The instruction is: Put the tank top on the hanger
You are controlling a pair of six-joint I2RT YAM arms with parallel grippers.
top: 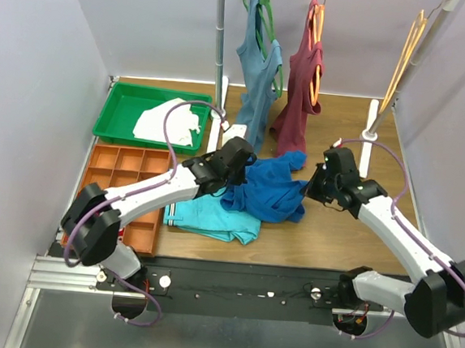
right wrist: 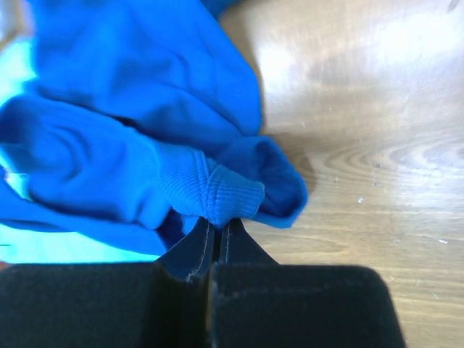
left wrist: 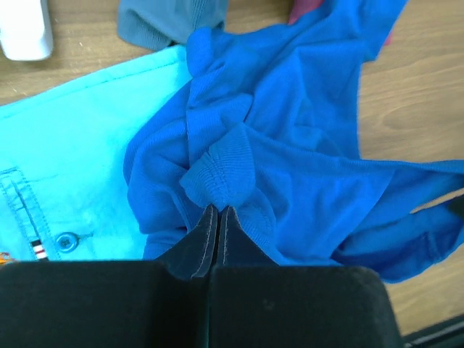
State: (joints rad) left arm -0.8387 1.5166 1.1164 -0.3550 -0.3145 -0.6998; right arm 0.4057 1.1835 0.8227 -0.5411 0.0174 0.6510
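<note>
My left hand (left wrist: 217,219) and right hand (right wrist: 217,230) each clamp a ribbed hem of the crumpled royal blue cloth tank top (top: 268,189). It is bunched mid-bench, partly over a folded turquoise garment (top: 208,218). I should lift both sides evenly, spreading an opening for the thin light-orange plastic hanger (top: 408,52).

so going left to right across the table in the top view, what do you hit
orange compartment tray → left claw → royal blue tank top → right claw → white rack post; the turquoise garment lies under the tank top, so it is left out
</note>
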